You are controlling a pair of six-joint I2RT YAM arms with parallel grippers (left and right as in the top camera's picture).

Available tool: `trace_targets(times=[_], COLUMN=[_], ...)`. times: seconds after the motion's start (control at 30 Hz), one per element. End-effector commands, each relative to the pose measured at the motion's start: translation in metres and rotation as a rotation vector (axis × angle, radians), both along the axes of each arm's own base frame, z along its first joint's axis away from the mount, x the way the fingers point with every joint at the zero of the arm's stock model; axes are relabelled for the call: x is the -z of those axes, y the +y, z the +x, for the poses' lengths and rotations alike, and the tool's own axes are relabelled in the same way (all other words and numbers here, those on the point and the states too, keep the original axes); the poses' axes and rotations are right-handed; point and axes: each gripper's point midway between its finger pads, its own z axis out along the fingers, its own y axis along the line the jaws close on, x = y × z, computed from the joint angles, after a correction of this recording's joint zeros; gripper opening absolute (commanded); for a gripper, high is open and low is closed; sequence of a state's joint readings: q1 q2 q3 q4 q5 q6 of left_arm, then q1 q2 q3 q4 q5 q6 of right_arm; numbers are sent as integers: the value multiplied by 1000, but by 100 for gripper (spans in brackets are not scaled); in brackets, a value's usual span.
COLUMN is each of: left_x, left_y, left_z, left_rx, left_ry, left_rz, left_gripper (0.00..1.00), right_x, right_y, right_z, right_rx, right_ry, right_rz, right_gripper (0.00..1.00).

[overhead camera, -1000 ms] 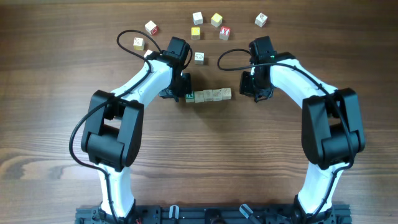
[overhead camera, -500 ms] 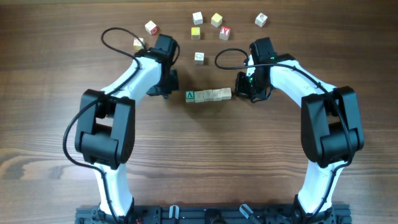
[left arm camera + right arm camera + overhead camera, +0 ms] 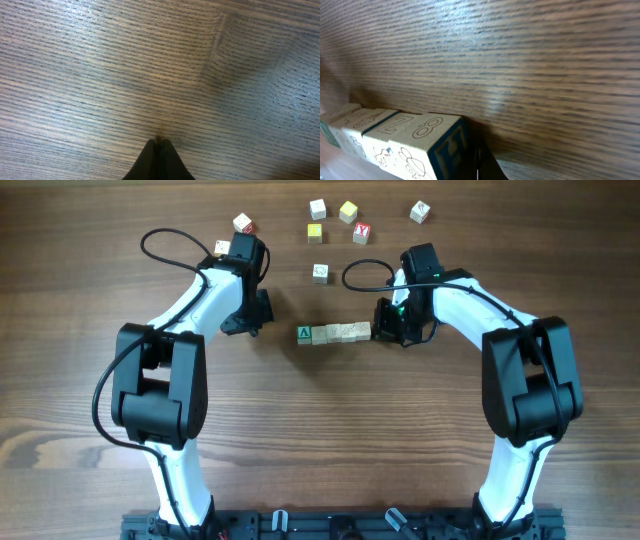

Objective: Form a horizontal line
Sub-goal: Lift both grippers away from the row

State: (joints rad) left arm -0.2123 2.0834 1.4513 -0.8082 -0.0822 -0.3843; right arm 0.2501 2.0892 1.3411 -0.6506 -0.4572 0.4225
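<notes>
The horizontal line (image 3: pixel 334 333) is a short row of pale wooden letter cubes touching edge to edge mid-table, its left end cube (image 3: pixel 305 334) green-faced with a white mark. My right gripper (image 3: pixel 385 328) is shut and sits right against the row's right end; the right wrist view shows the row (image 3: pixel 395 135) and my closed fingertips (image 3: pixel 481 162) beside its end cube. My left gripper (image 3: pixel 250 320) is shut and empty, well left of the row; its closed tips (image 3: pixel 159 146) point at bare wood.
Loose letter cubes lie scattered at the back: two (image 3: pixel 243 224) near the left arm, a group (image 3: pixel 347 212) with yellow and red faces, one (image 3: pixel 320 272) alone above the row, one (image 3: pixel 420 212) at far right.
My left gripper has drawn away from the row's green end, up and to the left. My right gripper has moved left to the row's right end. The row has shifted slightly left.
</notes>
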Motion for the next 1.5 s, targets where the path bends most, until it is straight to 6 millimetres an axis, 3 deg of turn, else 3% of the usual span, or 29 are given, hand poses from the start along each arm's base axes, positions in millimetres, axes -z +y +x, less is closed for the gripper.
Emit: trace_targets(times=[0.0, 0.53, 0.7, 0.77, 0.87, 0.93, 1.1, 1.47], left_x=[-4, -4, -5, -7, -14, -21, -31, -25], left_y=[3, 3, 0, -8, -35, -50, -70, -110], left_z=[3, 4, 14, 21, 41, 52, 64, 55], left_rx=[-22, -22, -22, -16, 16, 40, 81, 132], left_ry=[-13, -18, -57, -88, -161, -208, -270, -263], left_rz=[8, 7, -3, -47, -195, -274, -348, -353], left_gripper=[4, 4, 4, 4, 4, 4, 4, 4], right_x=[24, 25, 37, 41, 43, 43, 43, 43], right_y=[1, -3, -33, -52, -81, -90, -95, -95], right_z=[-20, -27, -18, -13, -6, -4, -3, -4], right_rx=[-4, -12, 18, 65, 165, 203, 241, 260], right_ry=[92, 114, 68, 51, 25, 13, 14, 21], right_rz=[-6, -27, -213, -324, -485, -537, -559, -559], right_gripper=[4, 4, 4, 4, 5, 5, 4, 6])
